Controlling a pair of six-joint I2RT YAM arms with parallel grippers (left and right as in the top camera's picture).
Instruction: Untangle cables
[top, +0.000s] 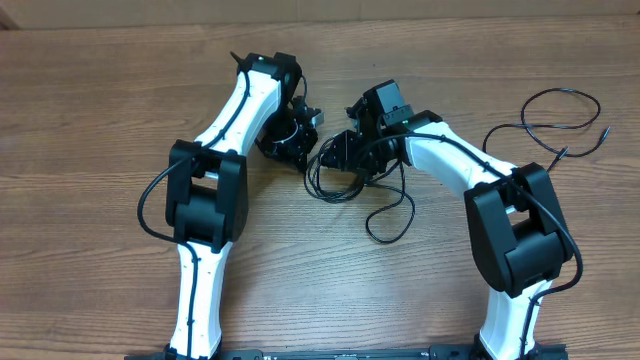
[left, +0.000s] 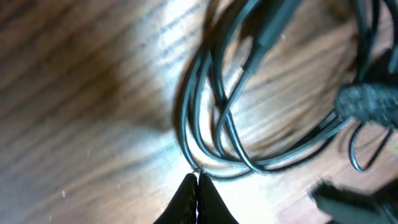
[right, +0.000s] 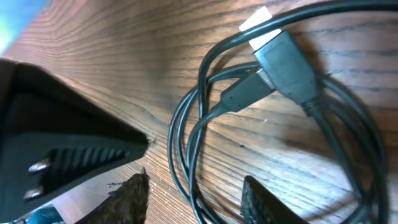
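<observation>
Straddling cables (right: 286, 62) at centre of bench (top: 100, 100), right tool (right: 196, 205) spread; left tool (left: 198, 180) pressed together, tips against loop.

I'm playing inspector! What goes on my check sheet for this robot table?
Surface: wooden table, brown grain.
Job's things: tangle of thin black cords in the middle, two plugs lying side by side; one loose cord lies apart at the far right.
Clutter: nothing seen.
Grippers: left gripper shut, tips at the edge of the tangle; whether it pinches a cord cannot be told. Right gripper open, strands between its fingers.
Cables: thick black arm cables fixed to both arms.
Surroundings: dark rail along the near edge.
</observation>
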